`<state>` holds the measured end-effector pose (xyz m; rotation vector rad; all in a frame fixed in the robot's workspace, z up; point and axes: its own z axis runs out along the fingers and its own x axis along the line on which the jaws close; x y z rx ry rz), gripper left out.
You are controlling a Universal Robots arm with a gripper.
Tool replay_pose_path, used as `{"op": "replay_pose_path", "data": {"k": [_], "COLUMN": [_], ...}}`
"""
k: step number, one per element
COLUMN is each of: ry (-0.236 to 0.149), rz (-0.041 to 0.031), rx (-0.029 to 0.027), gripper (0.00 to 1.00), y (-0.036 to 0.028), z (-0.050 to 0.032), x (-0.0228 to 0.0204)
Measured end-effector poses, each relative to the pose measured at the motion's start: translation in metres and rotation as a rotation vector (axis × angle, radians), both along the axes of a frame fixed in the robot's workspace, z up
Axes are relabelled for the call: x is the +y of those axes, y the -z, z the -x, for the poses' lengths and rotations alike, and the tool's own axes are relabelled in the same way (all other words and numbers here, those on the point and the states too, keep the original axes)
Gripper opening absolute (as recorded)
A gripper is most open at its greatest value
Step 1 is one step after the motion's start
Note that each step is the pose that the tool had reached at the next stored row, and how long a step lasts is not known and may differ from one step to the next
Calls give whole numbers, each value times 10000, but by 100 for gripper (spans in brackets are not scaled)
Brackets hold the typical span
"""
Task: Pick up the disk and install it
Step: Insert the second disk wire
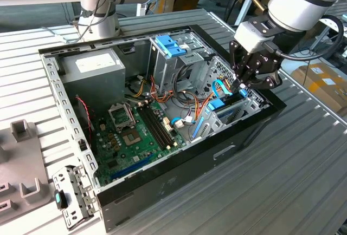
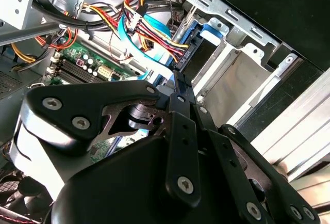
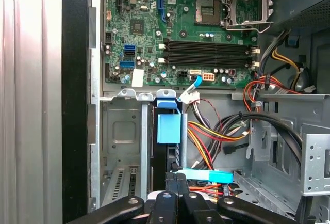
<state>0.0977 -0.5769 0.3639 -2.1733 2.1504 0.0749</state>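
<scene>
In the exterior view the gripper is reaching down into the open computer case at the exterior view's right end, over the grey drive cage. Its black fingers are drawn close together, nearly touching, and whether they are pinching anything I cannot tell. The disk is sitting on edge in that cage just below the fingertips, its blue rail showing. The green motherboard is lying across the case floor, a tall grey bay with a blue clip is standing behind it, and the power supply is filling the far corner.

In the second wrist view the gripper is pointing its narrow fingertips at the blue-railed disk in the metal cage, with a bundle of coloured wires and a flat blue cable beside it.

In the first wrist view the fingers are pressed side by side right over the disk, which is standing in its slot with a blue end tab toward the motherboard
</scene>
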Motion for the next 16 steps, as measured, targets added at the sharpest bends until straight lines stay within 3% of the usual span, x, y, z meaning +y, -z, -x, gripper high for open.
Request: {"op": "replay_pose_path", "data": {"k": [12, 13, 14, 16], "ry": [-1, 0, 0, 0], "rz": [2, -1, 0, -3], "rx": [37, 37, 36, 36], "gripper": [11, 11, 11, 11], "y": [-11, -75, -200, -198], "z": [0, 0, 0, 0], "x": [-1, 0, 0, 0]}}
